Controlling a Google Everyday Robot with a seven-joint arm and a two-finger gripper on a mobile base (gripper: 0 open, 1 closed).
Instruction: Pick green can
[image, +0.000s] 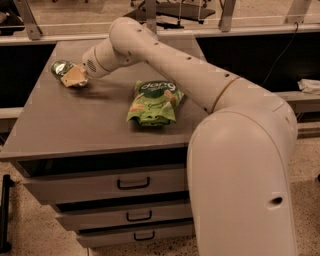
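The green can lies on the grey table top near its far left corner, with a shiny silver end showing. My gripper is at the can, touching its right side and hiding part of it. The arm reaches to it from the right, across the back of the table.
A flat green snack bag lies in the middle of the table, to the right of the gripper. The table has several drawers below its front edge. The robot's large white body fills the right foreground.
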